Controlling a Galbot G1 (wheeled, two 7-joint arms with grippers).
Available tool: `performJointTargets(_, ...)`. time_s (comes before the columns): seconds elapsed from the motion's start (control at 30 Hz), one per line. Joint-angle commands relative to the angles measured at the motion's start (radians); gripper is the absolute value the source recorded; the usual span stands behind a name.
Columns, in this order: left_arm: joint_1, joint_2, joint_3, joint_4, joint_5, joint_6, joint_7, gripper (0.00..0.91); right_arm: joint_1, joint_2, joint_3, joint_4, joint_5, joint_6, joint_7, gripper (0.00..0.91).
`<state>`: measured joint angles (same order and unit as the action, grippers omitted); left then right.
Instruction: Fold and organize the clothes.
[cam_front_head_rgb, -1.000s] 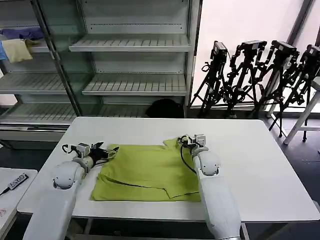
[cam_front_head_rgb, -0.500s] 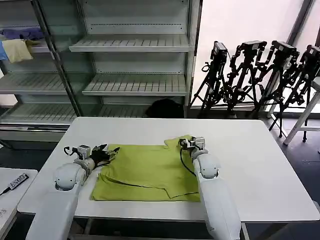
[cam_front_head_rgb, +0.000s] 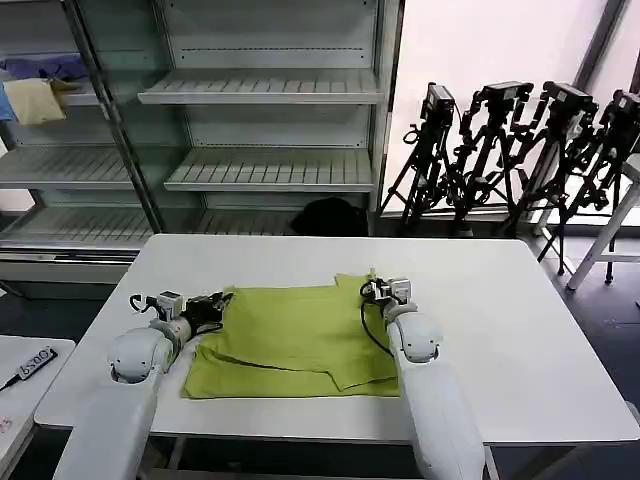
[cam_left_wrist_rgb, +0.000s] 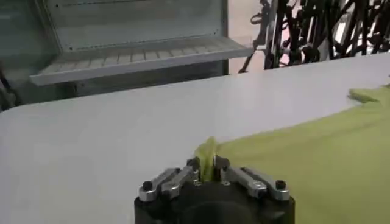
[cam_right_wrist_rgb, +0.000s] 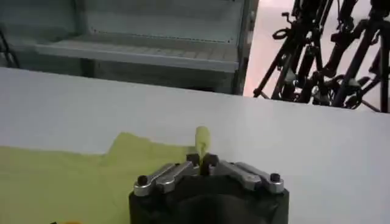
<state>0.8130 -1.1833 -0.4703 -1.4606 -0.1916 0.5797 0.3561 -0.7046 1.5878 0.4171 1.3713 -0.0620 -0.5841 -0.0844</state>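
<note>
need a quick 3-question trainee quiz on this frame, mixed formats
1. True or false: both grippers are shut on the T-shirt.
2. Which gripper holds the shirt's edge nearer the tripods? A) left gripper B) right gripper
3. Fill in: the T-shirt lies on the white ____.

Key: 1 true; 2 B; 3 table.

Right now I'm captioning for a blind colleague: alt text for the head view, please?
A yellow-green T-shirt lies on a white table, its far edge pinched at two points by the left gripper and right gripper. Empty shelves and tripods stand behind.
</note>
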Motion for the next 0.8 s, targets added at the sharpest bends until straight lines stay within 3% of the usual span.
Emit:
performJointTargets(0.03, 0.003, -0.002, -0.011, -0.022, -0.027, 0.0, -0.005, 0.01, -0.005, 0.001, 0.0, 0.024, 0.016, 0.0, 0.004, 0.0)
performJointTargets(0.27, 0.014, 0.022, -0.03, -0.083, -0.085, -0.001, -0.007, 0.01, -0.023, -0.012, -0.003, 0.093, 0.089, 0.0, 0.019, 0.0)
performJointTargets(0.8, 0.167, 0.035, -0.087, -0.233, -0.154, -0.004, 0.023, 0.01, -0.199, -0.06, -0.023, 0.363, 0.147, -0.003, 0.019, 0.0)
